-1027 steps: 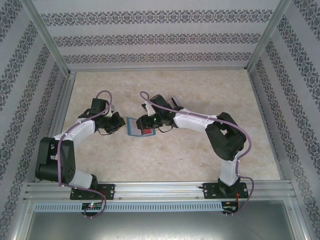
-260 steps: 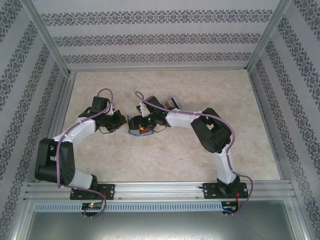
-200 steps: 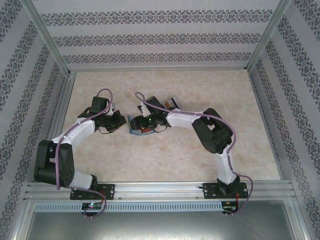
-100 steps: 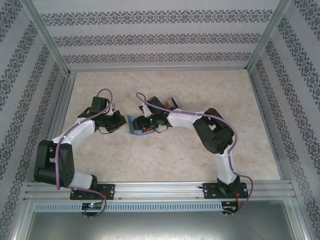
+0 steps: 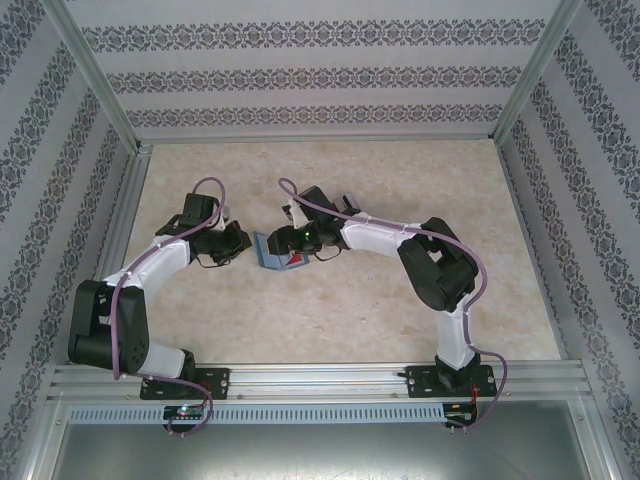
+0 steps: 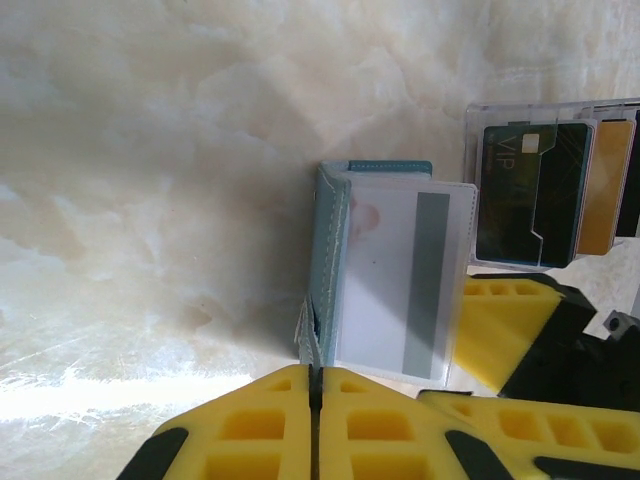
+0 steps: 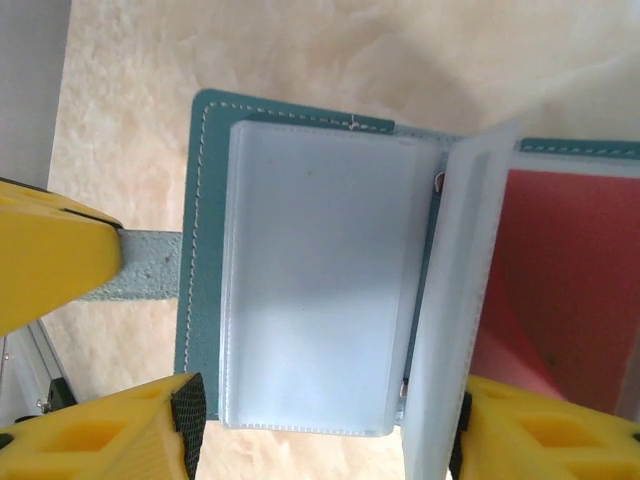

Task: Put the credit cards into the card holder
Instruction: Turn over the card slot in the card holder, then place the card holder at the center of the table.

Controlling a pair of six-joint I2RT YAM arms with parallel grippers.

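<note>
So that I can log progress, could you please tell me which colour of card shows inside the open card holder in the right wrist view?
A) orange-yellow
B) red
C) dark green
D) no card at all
B: in the right wrist view a red card shows behind a clear sleeve on the right side of the open teal card holder.

Red card (image 7: 575,270) partly beyond right edge.

The only readable lettering is "VIP", seen sideways on the dark card (image 6: 525,195) in the clear tray (image 6: 530,108).
</note>
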